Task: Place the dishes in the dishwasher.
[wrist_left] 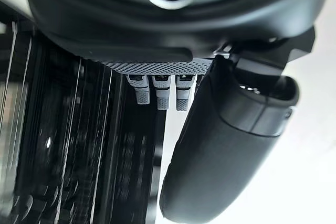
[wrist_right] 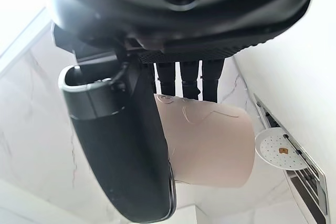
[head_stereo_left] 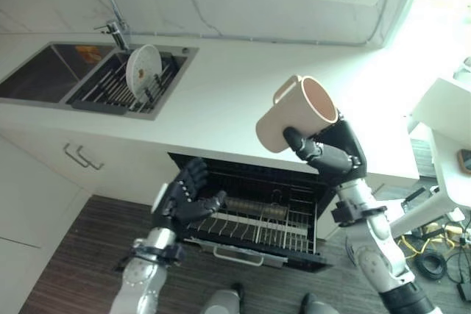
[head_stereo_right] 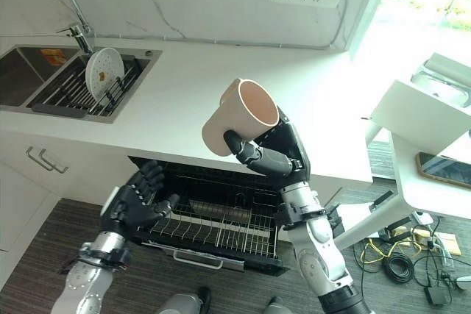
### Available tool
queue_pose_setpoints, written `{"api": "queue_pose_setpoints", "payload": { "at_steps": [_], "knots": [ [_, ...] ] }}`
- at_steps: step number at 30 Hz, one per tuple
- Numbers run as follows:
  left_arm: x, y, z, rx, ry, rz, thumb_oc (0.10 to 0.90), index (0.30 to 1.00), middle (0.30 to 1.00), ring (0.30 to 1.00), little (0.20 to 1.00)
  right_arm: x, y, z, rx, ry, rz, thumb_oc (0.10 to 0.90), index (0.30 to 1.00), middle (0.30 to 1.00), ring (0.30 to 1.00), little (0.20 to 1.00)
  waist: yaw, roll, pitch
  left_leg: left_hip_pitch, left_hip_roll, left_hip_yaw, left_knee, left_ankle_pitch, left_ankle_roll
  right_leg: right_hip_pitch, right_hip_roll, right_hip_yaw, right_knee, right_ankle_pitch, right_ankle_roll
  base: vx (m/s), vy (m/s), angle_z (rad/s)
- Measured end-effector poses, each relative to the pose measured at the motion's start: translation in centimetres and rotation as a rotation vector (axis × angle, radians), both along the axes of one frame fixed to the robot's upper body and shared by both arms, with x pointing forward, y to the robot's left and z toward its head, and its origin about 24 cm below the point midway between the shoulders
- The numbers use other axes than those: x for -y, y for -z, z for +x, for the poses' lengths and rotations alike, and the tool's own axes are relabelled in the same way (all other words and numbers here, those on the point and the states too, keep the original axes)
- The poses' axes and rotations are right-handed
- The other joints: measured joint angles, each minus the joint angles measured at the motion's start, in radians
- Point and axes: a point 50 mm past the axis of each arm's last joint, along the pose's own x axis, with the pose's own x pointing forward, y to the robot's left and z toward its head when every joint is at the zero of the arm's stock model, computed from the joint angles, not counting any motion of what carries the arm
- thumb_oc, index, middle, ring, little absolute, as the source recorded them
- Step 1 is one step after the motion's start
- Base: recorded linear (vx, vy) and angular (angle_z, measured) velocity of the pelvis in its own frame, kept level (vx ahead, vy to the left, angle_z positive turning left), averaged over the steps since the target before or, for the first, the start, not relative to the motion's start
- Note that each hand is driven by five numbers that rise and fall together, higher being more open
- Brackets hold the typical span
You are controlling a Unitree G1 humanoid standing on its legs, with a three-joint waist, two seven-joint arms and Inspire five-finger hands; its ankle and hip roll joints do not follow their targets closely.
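Left hand [head_stereo_left: 185,195], fingers loosely spread and holding nothing, hovers by the pulled-out dishwasher rack [head_stereo_left: 257,226]. Behind, a white plate [head_stereo_left: 142,70] stands upright in the sink [head_stereo_left: 44,71] drainer. Right hand [head_stereo_left: 330,151] clamps a beige mug [head_stereo_left: 296,113] aloft above the counter [head_stereo_left: 228,93]. No legible writing.

No readable text, labels or numbers anywhere

Head stereo pair downward over counter [head_stereo_left: 243,86] and dishwasher rack [head_stereo_right: 213,222] — wrist cameras close along each hand.
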Motion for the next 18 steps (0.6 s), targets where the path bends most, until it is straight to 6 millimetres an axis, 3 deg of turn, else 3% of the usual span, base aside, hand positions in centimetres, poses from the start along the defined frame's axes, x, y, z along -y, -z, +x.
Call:
{"api": "queue_pose_setpoints", "payload": {
  "at_steps": [3,9,10,14,18],
  "knots": [
    [-1.3,1.0,-0.2,-0.067,0.014,0.172,0.800,0.900,0.900,0.900,0.900,-0.4,0.2,0.0,-0.012,-0.041,-0.029,0.400,0.300,0.300,0.300,0.300,-0.001,0.003,-0.001,0.000,0.000,0.000,0.001,0.000,0.000,0.000,0.000,0.000,0.001,0.000,0.000,0.00,0.000,0.00],
    [-2.1,3.2,-1.7,-0.219,0.185,0.471,0.800,0.900,0.900,0.900,0.900,-0.8,1.2,-0.2,-0.060,-0.146,-0.099,0.400,0.300,0.300,0.300,0.300,-0.006,0.012,-0.001,-0.007,0.000,0.001,0.003,0.000,0.000,-0.008,-0.001,0.002,0.002,0.000,0.000,0.00,0.000,0.00],
    [-2.4,3.4,-1.8,-0.242,0.244,0.588,0.800,0.900,0.900,0.900,0.900,-0.9,1.5,-0.2,-0.066,-0.177,-0.114,0.400,0.300,0.300,0.300,0.300,-0.007,0.015,-0.002,-0.012,0.001,0.002,0.004,0.000,-0.001,-0.016,-0.001,0.003,0.004,0.000,0.000,0.00,0.000,0.00],
    [-4.3,2.3,-2.0,-0.308,0.500,0.996,0.800,0.900,0.900,0.900,0.900,-1.1,3.5,-0.4,-0.154,-0.289,-0.224,0.400,0.300,0.300,0.300,0.300,-0.019,0.035,-0.007,-0.018,0.001,0.008,0.008,0.001,-0.002,-0.028,-0.002,0.010,0.016,0.000,0.000,0.02,0.045,-0.04],
    [-5.0,1.3,-1.7,-0.313,0.537,1.069,0.800,0.900,0.900,0.900,0.900,-1.0,5.1,-0.4,-0.219,-0.296,-0.280,0.400,0.300,0.300,0.300,0.300,-0.028,0.043,-0.012,-0.018,0.000,0.020,0.010,0.001,-0.002,-0.033,-0.004,0.021,0.018,0.001,0.000,0.04,0.022,-0.06]
  ]
}}
